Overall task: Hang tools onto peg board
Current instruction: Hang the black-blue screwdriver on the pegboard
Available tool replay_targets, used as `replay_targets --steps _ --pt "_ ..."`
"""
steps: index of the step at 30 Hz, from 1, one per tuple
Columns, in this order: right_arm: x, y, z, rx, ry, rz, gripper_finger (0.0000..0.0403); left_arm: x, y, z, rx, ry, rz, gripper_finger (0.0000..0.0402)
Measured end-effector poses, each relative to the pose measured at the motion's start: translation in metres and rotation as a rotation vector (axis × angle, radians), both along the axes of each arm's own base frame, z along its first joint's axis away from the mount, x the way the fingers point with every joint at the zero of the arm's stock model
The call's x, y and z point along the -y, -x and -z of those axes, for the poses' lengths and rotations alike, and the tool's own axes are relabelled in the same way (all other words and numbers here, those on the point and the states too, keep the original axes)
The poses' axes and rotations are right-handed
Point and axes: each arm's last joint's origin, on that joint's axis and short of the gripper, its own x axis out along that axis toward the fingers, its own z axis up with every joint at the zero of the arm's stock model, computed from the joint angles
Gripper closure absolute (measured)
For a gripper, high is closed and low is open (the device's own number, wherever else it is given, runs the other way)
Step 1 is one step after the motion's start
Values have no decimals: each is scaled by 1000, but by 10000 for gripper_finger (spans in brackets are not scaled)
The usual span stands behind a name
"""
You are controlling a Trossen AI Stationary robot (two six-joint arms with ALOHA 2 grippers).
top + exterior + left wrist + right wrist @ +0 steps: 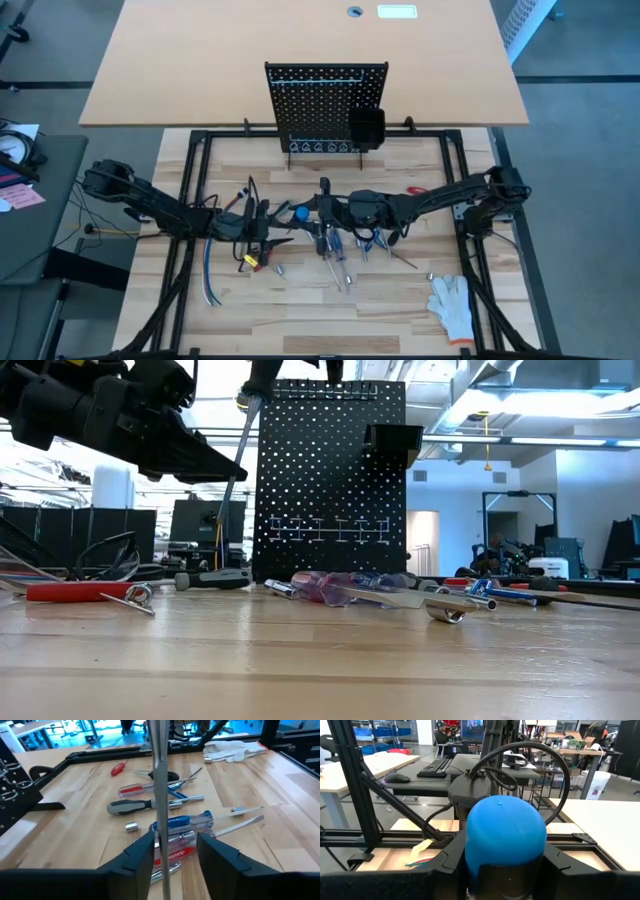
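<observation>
A screwdriver with a blue-capped dark handle [504,827] and a long metal shaft [161,780] hangs nearly upright, cap up, above the middle of the table [297,212]. My right gripper [504,862] is shut on its handle. My left gripper [175,851] is open and level, with the shaft passing between its fingers, close to one finger [142,855]; I cannot tell whether they touch. The black peg board [325,105] stands upright at the table's far edge and carries a small black bin [366,127]. Several loose tools [340,250] lie flat below the grippers. My right gripper pinches the screwdriver's handle between its two fingers, on the handle's sides just below the blue cap [470,852]. The fingers come in level from the table's right side and lie across the handle. The screwdriver is lifted clear, with its shaft [232,455] slanting down.
A white glove [452,305] lies at the near right. Coloured cables [210,285] trail at the near left. Screwdrivers with grey [132,806], blue [185,822] and red [135,789] handles lie under the held tool. A black frame [190,200] borders the table.
</observation>
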Motion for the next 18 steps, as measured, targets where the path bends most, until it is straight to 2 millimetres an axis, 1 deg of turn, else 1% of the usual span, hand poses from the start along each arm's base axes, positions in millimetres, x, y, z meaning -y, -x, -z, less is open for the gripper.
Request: replay_targets --steps 5,10,16,18 --pt "0 0 1 -5 1 0 258 0 0 0 -6 -18 -4 318" --pt "0 0 1 -11 1 0 258 0 0 0 -5 -20 -3 386" --pt "0 0 1 -11 -2 1 256 1 0 -1 6 7 -8 396" --pt "0 0 1 -10 -6 2 226 1 0 -1 14 15 -8 397"
